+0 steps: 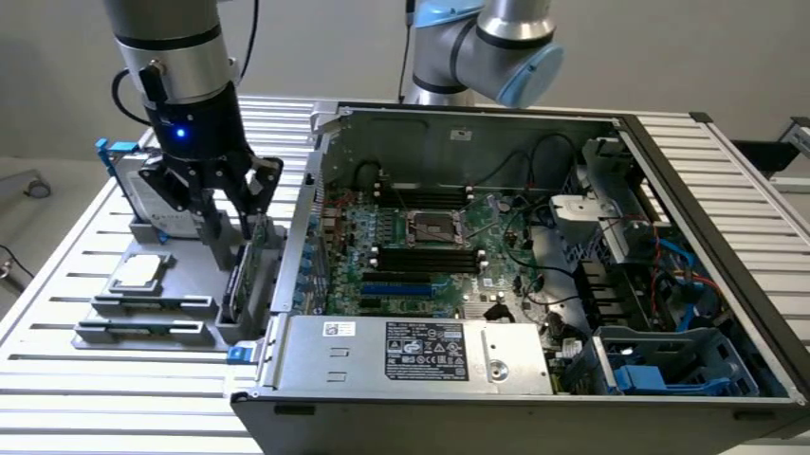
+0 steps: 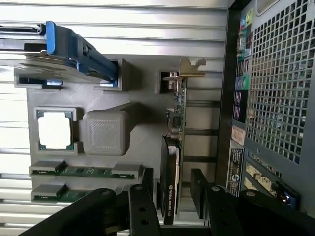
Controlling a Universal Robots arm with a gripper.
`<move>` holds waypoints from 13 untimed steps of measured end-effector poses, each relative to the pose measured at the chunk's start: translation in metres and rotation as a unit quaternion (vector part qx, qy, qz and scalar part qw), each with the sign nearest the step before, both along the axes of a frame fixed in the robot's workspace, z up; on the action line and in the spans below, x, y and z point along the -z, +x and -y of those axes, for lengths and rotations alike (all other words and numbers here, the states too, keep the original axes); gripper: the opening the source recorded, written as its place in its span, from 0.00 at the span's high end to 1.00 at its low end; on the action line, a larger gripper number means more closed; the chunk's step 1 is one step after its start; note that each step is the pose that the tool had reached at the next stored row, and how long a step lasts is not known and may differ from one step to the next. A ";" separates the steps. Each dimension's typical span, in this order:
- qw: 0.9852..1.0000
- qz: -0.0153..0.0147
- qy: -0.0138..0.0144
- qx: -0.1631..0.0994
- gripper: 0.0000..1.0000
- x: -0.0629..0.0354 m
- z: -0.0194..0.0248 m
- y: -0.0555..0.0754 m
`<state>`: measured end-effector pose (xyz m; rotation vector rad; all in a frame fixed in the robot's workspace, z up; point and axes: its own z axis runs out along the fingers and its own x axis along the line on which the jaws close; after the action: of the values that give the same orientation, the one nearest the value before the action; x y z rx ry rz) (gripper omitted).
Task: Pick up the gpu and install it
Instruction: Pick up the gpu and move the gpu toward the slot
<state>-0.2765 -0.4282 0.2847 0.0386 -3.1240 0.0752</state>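
Note:
The gpu (image 1: 258, 254) stands on its edge in a slot of the grey holder (image 1: 152, 313), just outside the open computer case (image 1: 506, 256). In the wrist view the gpu (image 2: 173, 147) shows its black cooler on one face and its green board on the other. My gripper (image 1: 235, 204) hangs right over it, open. The gripper (image 2: 172, 174) has one finger on each side of the card, with a gap showing on both sides. Nothing is held.
The holder also carries a silver hard drive in a blue frame (image 1: 146, 190), a square silver processor chip (image 1: 139, 270) and two memory sticks (image 1: 139, 327). Inside the case lies the motherboard (image 1: 431, 237) with cables and drive bays at the exterior view's right.

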 end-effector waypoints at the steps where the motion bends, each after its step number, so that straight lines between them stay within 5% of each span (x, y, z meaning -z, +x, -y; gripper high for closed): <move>1: 1.000 0.000 0.000 0.000 0.56 0.0018 0.0000 0.000; 13: 1.000 0.000 0.000 0.009 0.56 0.0237 0.0000 0.000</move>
<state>-0.2766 -0.4282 0.2610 0.0104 -3.1238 0.0751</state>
